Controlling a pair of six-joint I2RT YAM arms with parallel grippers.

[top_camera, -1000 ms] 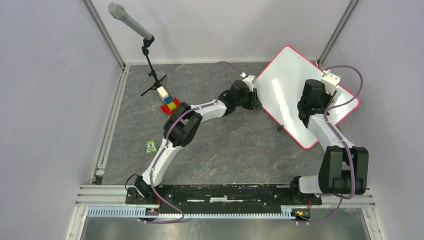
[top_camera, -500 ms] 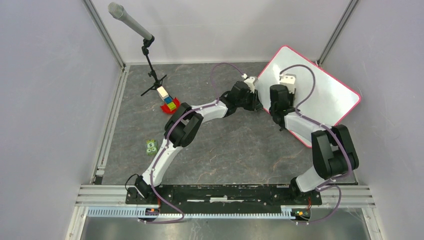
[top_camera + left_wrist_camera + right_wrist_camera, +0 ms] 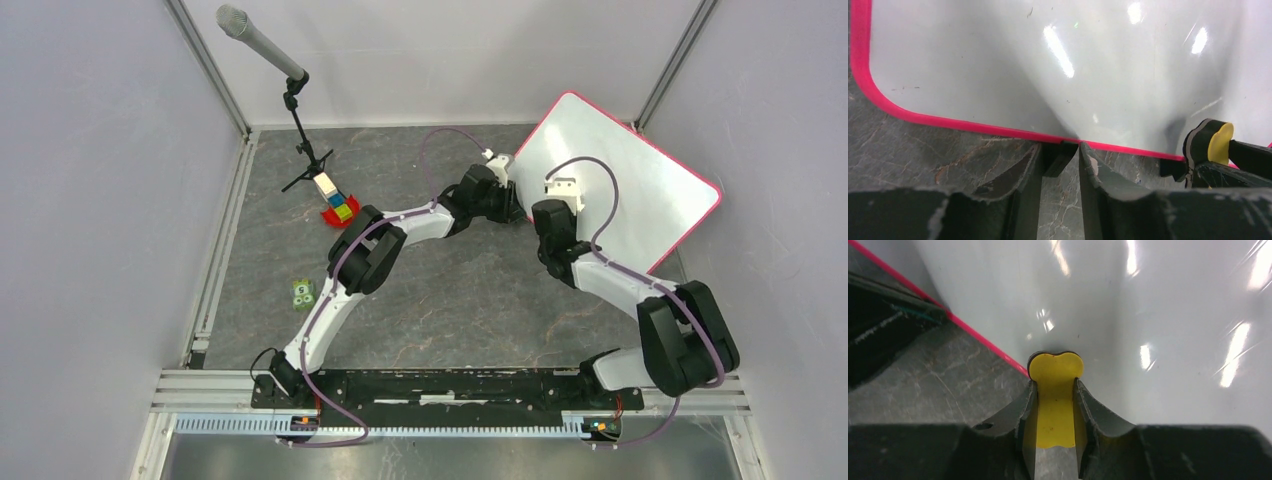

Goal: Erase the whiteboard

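The whiteboard [image 3: 640, 180] lies tilted at the back right, white with a pink-red frame. No writing shows on its visible surface [image 3: 1073, 65]. My left gripper [image 3: 514, 202] is shut on the board's left edge, its fingers pinching the frame at a black foot [image 3: 1063, 156]. My right gripper [image 3: 545, 228] is shut on a yellow eraser [image 3: 1055, 365] and presses it onto the board [image 3: 1158, 315] just inside the pink edge, close to the left gripper. The eraser also shows at the right of the left wrist view [image 3: 1219, 142].
A microphone [image 3: 258, 42] on a small tripod stands at the back left. A red toy with coloured blocks [image 3: 338, 205] sits beside it. A green block [image 3: 303, 292] lies nearer on the left. Grey walls close in the table on three sides.
My right gripper has swept with the eraser from the board's right part across to its left lower edge. The left gripper has stayed put, but the board has turned slightly.
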